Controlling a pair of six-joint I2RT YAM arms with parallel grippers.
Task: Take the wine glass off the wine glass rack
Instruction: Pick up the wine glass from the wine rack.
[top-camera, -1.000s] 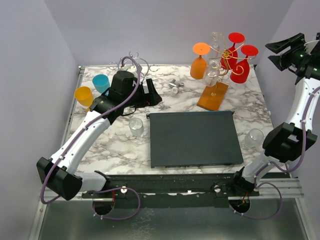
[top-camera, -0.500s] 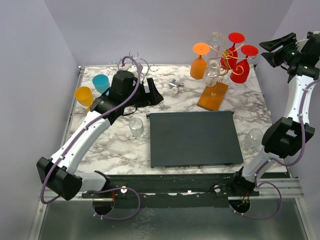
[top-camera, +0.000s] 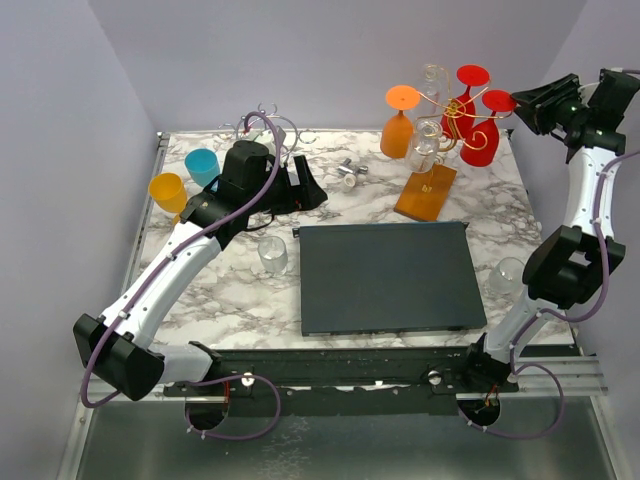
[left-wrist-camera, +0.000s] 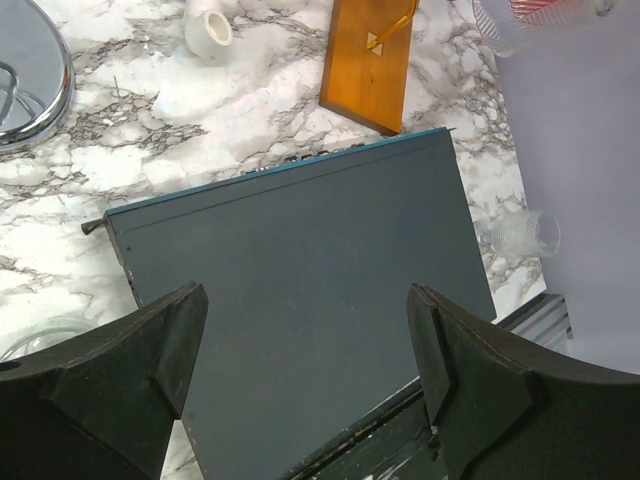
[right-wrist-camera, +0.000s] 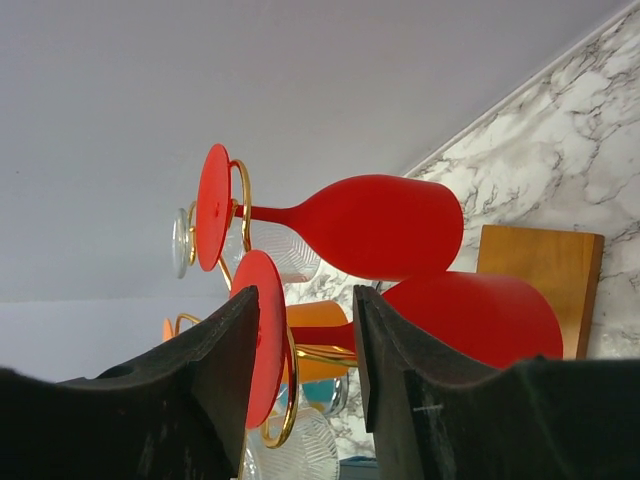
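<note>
No legible text, labels or numbers anywhere

Lit brightly and evenly from overhead; threw only soft, faint shadows; glinted on the chrome base (left-wrist-camera: 35, 70); looked sharp throughout.

2 arms wearing white link shells, black joint housings. Purple cables (top-camera: 85, 372) looping along left arm (top-camera: 170, 268), right arm (top-camera: 585, 195). Fingers (left-wrist-camera: 120, 380) showing matte black, blocky, in both wrist views.
</note>
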